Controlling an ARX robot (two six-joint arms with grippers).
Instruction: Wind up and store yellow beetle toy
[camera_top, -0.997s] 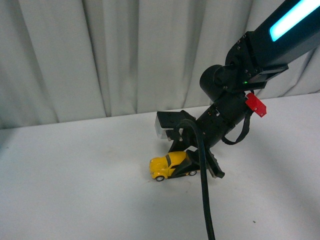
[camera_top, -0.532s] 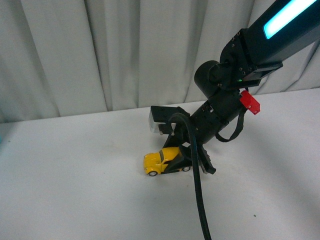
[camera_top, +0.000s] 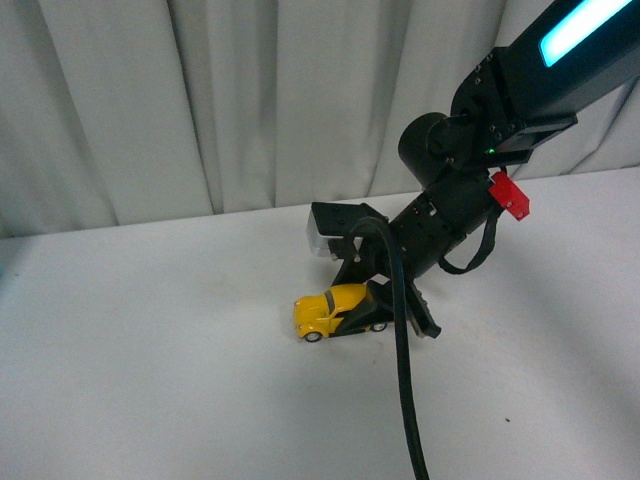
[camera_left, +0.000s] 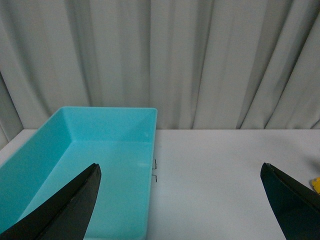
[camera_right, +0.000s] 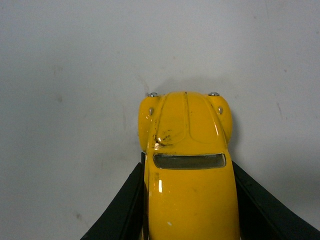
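Glossy yellow beetle toy (camera_top: 325, 308); turquoise bin (camera_left: 105, 112); white table (camera_top: 150, 380); grey curtain (camera_top: 200, 100).

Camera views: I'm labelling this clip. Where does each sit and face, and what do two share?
Front view: on the body, facing table and curtain; right claw grips the yellow beetle toy.
Left wrist view: on left arm, facing turquoise bin and curtain; open left claw.
Right wrist view: on right arm, above the toy between claw fingers.
Shared: front and right wrist show the toy.

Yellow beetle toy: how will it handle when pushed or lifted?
Likely rolls easily: the yellow beetle toy stands on its wheels on the smooth table. Its glossy, rounded body may slip between the jaws flanking it. Looks rigid, probably light.
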